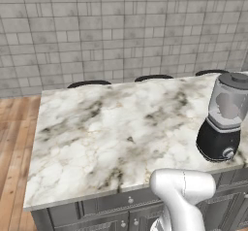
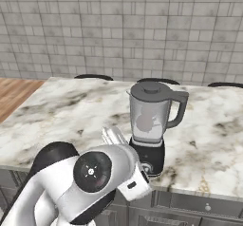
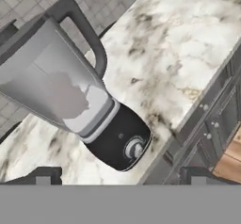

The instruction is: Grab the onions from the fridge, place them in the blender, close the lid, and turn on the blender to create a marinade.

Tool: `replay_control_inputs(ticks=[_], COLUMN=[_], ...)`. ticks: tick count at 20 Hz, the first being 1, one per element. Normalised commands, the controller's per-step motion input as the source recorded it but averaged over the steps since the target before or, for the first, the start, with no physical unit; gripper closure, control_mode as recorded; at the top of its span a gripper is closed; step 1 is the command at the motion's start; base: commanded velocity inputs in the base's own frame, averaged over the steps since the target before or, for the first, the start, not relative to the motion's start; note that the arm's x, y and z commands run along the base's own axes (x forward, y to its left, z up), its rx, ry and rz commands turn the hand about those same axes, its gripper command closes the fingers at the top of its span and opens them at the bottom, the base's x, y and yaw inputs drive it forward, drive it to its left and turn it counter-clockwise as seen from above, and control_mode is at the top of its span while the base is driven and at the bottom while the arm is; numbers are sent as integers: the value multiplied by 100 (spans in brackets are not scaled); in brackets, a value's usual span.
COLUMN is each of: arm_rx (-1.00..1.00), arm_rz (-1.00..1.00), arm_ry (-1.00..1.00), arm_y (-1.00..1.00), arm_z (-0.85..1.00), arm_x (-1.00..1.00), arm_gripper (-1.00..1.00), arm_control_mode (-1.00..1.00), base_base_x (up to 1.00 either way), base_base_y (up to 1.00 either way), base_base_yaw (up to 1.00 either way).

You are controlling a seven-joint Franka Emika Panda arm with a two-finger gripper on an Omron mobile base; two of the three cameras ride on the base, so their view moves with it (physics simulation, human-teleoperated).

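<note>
Left base view: the blender [image 1: 224, 121] stands upright on the marble tabletop [image 1: 111, 133], near its front edge at about three o'clock in the picture. The dark lid [image 1: 236, 80] is already seated on the jar, so what appears left is the silver knob [image 1: 227, 153] low on the black base, which faces the robot. Standing so near the edge, the blender could be shoved askew or tipped by a hard or off-centre push on that knob.

Right base view: the jar's long axis runs straight up, and its side handle [image 2: 178, 107] sticks out toward three o'clock. A pale shape inside the jar may be the onions, though the translucent wall makes that hard to tell. The arm's wrist sits close in front of the base at about seven o'clock from it, so a careless swing could clip the jar.

Hand view: the camera is rolled, so the blender lies slanted, lid end toward ten o'clock and base toward five. The pincer [image 3: 120, 175] stands wide apart and empty, its dark fingertips [image 3: 43, 175] low in frame, with the knob between and just above them. Closing off-centre could slip off the small knob.
</note>
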Motion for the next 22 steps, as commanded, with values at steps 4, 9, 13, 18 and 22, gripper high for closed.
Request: replay_control_inputs(ticks=[4, 9, 13, 18, 22], arm_rx=[-20, -20, -21, -18, -14], arm_rz=[71, 71, 62, 37, 24], arm_ry=[0, 0, -2, -18, -15], arm_y=[0, 6, 38, 53, 82], arm_z=[-8, -29, -18, 0, -7], arm_x=[-3, -15, -24, -25, -5], arm_gripper=[-100, -100, -100, -100, -100], arm_control_mode=[-100, -100, -100, -100, -100], base_base_x=[0, 0, 0, 0, 0], base_base_y=[0, 0, 0, 0, 0], base_base_yaw=[0, 0, 0, 0, 0])
